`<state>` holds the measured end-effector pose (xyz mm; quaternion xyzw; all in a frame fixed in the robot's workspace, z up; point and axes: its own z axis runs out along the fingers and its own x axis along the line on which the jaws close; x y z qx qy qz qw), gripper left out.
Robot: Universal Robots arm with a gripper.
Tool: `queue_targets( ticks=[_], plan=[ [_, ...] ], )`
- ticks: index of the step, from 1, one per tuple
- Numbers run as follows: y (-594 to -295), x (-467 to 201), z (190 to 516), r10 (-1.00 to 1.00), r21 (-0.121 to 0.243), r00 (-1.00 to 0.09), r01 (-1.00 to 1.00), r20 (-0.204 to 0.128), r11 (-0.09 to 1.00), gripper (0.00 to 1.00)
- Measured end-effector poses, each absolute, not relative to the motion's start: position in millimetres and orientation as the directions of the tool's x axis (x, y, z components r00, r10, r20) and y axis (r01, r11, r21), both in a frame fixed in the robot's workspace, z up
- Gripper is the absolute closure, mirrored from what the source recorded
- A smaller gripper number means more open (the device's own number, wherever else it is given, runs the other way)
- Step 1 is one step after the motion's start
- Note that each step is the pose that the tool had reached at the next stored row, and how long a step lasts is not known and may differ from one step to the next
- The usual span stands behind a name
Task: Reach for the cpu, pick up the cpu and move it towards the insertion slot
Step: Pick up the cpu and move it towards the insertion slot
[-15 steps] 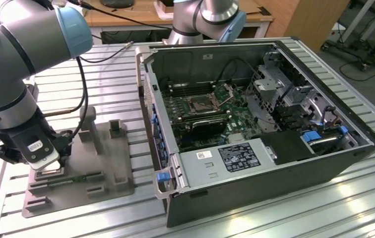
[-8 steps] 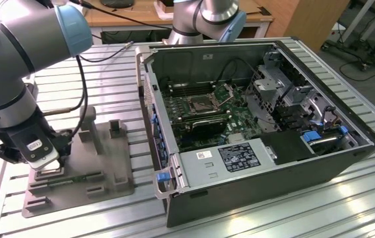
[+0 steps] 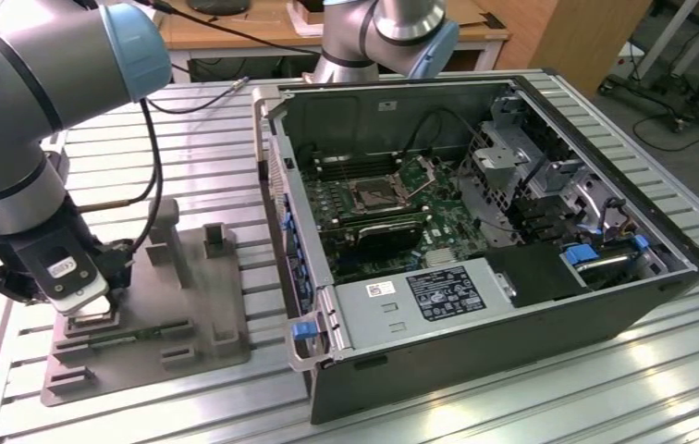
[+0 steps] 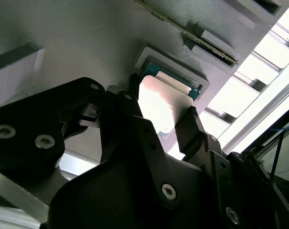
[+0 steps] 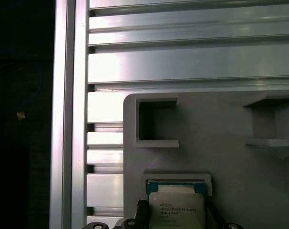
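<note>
Your claw sits right over cpu, lower left of exterior view; slot up-right, well apart. Looks clamped.

Work surface: table of ribbed aluminium, with long parallel slats and dark grooves between them. There is strong glare on the slats toward the exterior view's lower right. The slats also reflect brightly in the first wrist view, where the space past the table's edge rail is dark.

Behind the table stands a wooden desk with a pale top. To the exterior view's right of it is an upright wooden panel. Beyond that, grey floor, with wheeled stand legs and a loose cable lying on it.
</note>
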<state>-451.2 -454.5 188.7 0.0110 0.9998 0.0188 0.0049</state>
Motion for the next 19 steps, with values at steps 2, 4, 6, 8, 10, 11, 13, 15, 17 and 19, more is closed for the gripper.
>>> queue_targets(
  ticks=[2,4,6,8,10,11,13,15,17,19],
  plan=[
    [-454.5,-451.2,188.8,0.022,0.038,-1.0,0.022,-0.009,0.999,0.46],
    [-454.5,-451.2,188.9,0.022,0.038,-1.0,0.022,-0.009,0.999,0.46],
    [-454.6,-451.2,190.0,0.022,0.037,-1.0,0.022,-0.009,0.999,0.46],
    [-454.5,-451.2,190.3,0.022,0.038,-1.0,0.022,-0.009,0.999,0.46],
    [-454.5,-451.2,191.3,0.022,0.038,-1.0,0.022,-0.009,0.999,0.46],
    [-454.6,-451.2,191.8,0.022,0.038,-1.0,0.022,-0.009,0.999,0.46],
    [-454.6,-451.2,192.8,0.022,0.039,-1.0,0.022,-0.009,0.999,0.46],
    [-454.6,-451.2,194.1,0.022,0.04,-1.0,0.022,-0.009,0.999,0.46],
    [-454.6,-451.2,195.7,0.022,0.041,-1.0,0.022,-0.009,0.999,0.46],
    [-454.6,-451.2,197.4,0.022,0.042,-1.0,0.022,-0.009,0.999,0.46]
  ],
)
